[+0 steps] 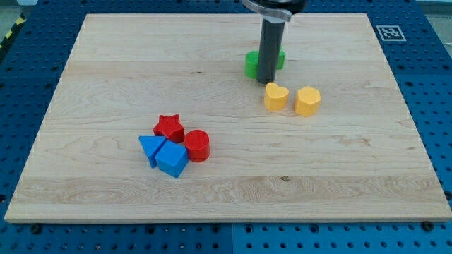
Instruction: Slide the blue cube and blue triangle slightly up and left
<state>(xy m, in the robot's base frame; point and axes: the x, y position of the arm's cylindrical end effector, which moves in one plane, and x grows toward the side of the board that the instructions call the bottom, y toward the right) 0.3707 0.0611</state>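
Note:
The blue cube point(172, 159) lies at the board's lower left of centre, touching the blue triangle point(150, 148) on its left. A red star point(169, 128) sits just above them and a red cylinder point(198, 146) is at the cube's right. My tip point(265, 81) is far off toward the view's top right, at the end of the dark rod, against a green block point(252, 64) and just above a yellow heart point(275, 97).
A yellow hexagon block point(307, 101) lies right of the yellow heart. The wooden board point(92, 85) rests on a blue pegboard table. A white marker tag point(389, 32) sits beyond the board's top right corner.

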